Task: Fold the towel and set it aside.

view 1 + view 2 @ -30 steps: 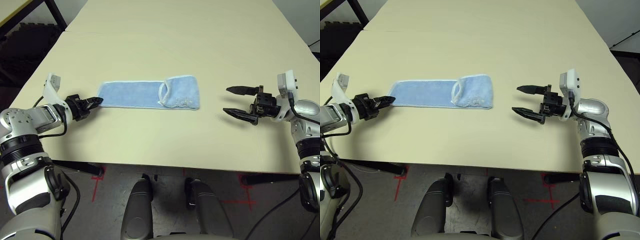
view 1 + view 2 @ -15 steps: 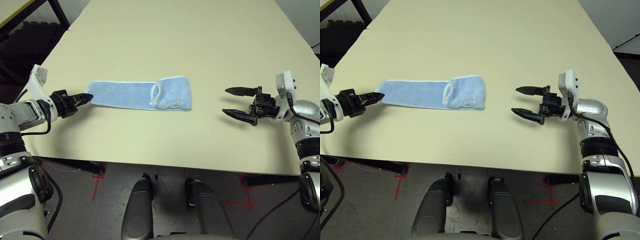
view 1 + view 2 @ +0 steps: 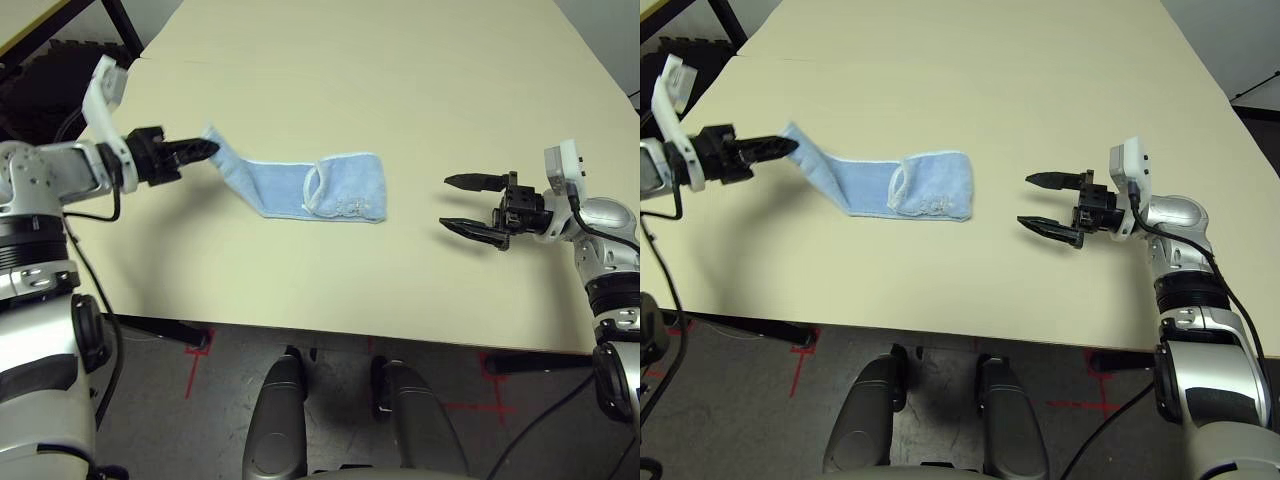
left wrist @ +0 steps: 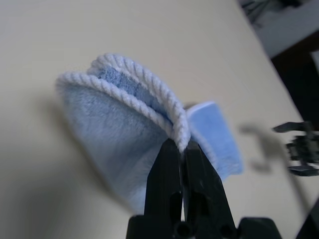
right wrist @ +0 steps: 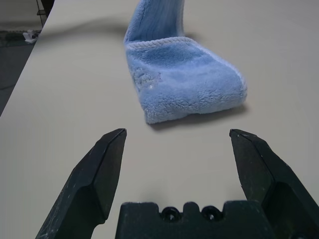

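Observation:
The light blue towel (image 3: pixel 310 187) lies folded into a strip on the tan table (image 3: pixel 400 90), its right end doubled over. My left gripper (image 3: pixel 205 149) is shut on the towel's left end and holds it lifted off the table, so the strip slopes up to the left. In the left wrist view the white corded edge of the towel (image 4: pixel 124 107) sits pinched between the black fingers (image 4: pixel 167 174). My right gripper (image 3: pixel 458 203) hovers open to the right of the towel, a short gap away, with nothing between its fingers (image 5: pixel 99 169); its wrist view faces the towel's doubled end (image 5: pixel 184 84).
The table's front edge (image 3: pixel 330 338) runs just below both arms. Dark frame parts (image 3: pixel 60 60) stand off the table's far left corner. Bare tabletop stretches behind and to the right of the towel.
My left gripper has risen and moved inward, lifting the towel's left end off the table. Before that it had dragged the towel slightly leftward. The right gripper has stayed in place, open.

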